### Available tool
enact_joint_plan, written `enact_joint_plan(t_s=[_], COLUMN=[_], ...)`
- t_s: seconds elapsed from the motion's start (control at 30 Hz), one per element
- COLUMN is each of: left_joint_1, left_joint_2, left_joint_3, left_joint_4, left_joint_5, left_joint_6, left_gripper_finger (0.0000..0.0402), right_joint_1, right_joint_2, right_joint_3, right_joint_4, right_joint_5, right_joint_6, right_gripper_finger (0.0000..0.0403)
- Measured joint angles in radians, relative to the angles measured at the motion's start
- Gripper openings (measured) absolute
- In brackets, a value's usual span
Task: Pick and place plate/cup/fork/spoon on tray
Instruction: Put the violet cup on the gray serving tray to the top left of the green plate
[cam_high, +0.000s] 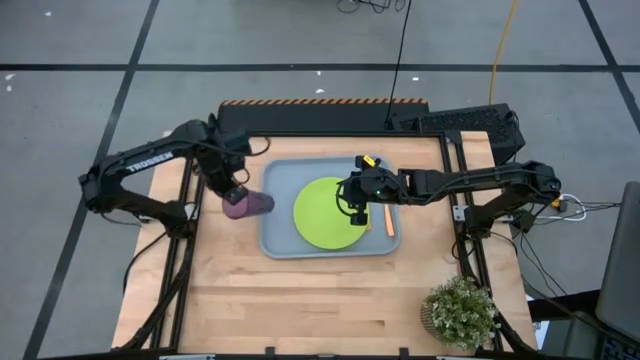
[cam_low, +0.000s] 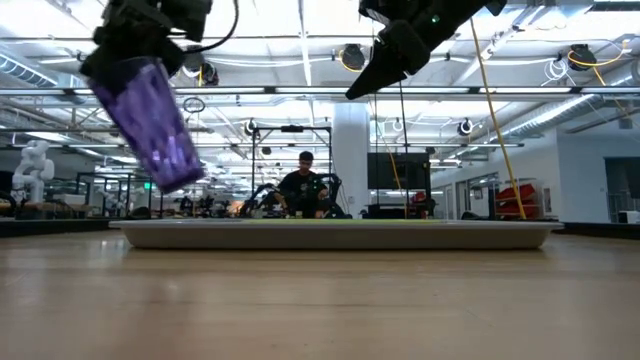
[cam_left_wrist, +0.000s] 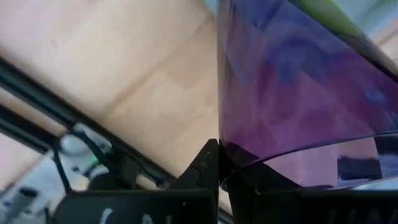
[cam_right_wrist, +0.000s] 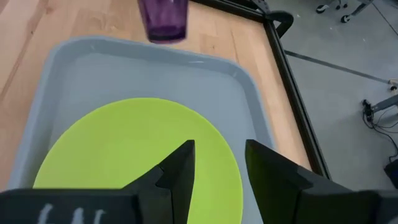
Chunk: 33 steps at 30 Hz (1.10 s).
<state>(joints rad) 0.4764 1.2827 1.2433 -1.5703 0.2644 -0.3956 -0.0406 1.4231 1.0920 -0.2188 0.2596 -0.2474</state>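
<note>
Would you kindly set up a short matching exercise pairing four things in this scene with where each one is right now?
Things:
1. cup
2. plate
3. right gripper
4. potted plant

Places:
A. lying flat on the tray
B. on the table's corner, clear of the tray
C. tilted in the air, held in the left gripper beside the tray
D. hovering empty above the plate, jaws apart

Pairs: 1-C, 2-A, 3-D, 4-B

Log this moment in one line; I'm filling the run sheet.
left gripper: shut on translucent purple cup, airborne beside grey-blue tray | right gripper: open, empty, above lime-green plate on tray
</note>
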Motion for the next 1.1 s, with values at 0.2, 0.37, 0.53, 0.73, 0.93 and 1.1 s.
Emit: enact_joint_plan(t_s=[0.2,0.37,0.53,0.73,0.93,1.1], left_joint_1=[-0.022,-0.041,-0.076,-0.087,-0.087,-0.087], left_joint_2=[-0.103,-0.160,-0.172,-0.170,-0.170,-0.170], left_joint_3=[-0.125,-0.202,-0.269,-0.300,-0.300,-0.300], left_joint_4=[0.000,-0.001,-0.001,0.000,0.000,0.000], left_joint_5=[0.006,0.043,0.117,0.129,0.130,0.132], left_joint_6=[-0.063,-0.116,-0.145,-0.142,-0.093,-0.053], left_gripper_finger=[0.0010,0.0010,0.0010,0.0010,0.0014,0.0066], right_joint_1=[0.000,0.000,0.000,0.000,0.000,0.000], right_joint_2=[0.000,0.000,0.000,0.000,0.000,0.000], right_joint_3=[0.000,0.000,0.000,0.000,0.000,0.000], right_joint_4=[0.004,0.004,0.004,0.004,0.009,0.016], right_joint_5=[0.000,0.000,0.000,0.000,0.000,0.000], right_joint_6=[0.004,0.008,0.008,0.008,0.006,0.004], right_gripper_finger=[0.0134,0.0134,0.0134,0.0134,0.0134,0.0134])
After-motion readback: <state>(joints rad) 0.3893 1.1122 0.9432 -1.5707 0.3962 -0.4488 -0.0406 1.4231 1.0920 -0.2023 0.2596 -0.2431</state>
